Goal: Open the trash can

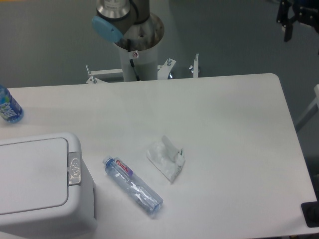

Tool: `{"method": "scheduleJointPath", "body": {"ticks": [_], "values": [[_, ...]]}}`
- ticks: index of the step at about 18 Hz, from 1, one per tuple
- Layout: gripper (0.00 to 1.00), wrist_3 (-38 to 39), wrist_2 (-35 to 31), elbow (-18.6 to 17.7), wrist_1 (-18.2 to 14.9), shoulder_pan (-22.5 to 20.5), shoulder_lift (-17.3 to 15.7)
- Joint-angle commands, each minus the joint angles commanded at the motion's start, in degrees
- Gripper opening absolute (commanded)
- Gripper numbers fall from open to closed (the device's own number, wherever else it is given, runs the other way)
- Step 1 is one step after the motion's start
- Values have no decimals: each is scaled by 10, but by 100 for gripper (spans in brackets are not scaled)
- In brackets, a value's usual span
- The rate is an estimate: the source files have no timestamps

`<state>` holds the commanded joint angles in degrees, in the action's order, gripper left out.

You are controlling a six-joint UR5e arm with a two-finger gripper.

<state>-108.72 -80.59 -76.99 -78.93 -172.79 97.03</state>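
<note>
Item, far left edge: blue-labelled bottle (7, 107), partly cut off by the frame, standing on the desk (224, 149) behind the bin. Item, lower left corner: trash can (45, 186), light-grey, boxy, its flat lid (31, 174) lying down flush, so unopened; small silvery push-button (74, 168) on the right rim, untouched, nothing near it. Task status: not begun as far as visible; the whole job, reaching and pressing the button so the lid lifts, seems left to do. Item, just right of the bin: clear plastic bottle (133, 185) with blue cap, lying on its side, slanting away from the bin, close to the button side but apart from it. Item, centre: crumpled white wrapper (165, 157) flat on the desk, just beside the bottle. Item, top centre: robot base (128, 22), behind the desk's far edge. Item, top right corner: dark claw (298, 15), high and well apart from the bin; wide open, gripping nothing. Obstruction: the lying bottle may crowd a low approach from the right; from above the button looks free
</note>
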Motion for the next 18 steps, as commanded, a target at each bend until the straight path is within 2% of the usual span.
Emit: {"method": "scheduleJointPath", "body": {"ticks": [5,8,12,16,18], "values": [[100,38,0,-9,-1,5,-11],[100,128,-1,-19,17,33,-21],[100,261,-29,-25,44,91,-21],[100,391,-84,-25,49,167,-18],[100,462,-92,-25,68,198,-15]]}}
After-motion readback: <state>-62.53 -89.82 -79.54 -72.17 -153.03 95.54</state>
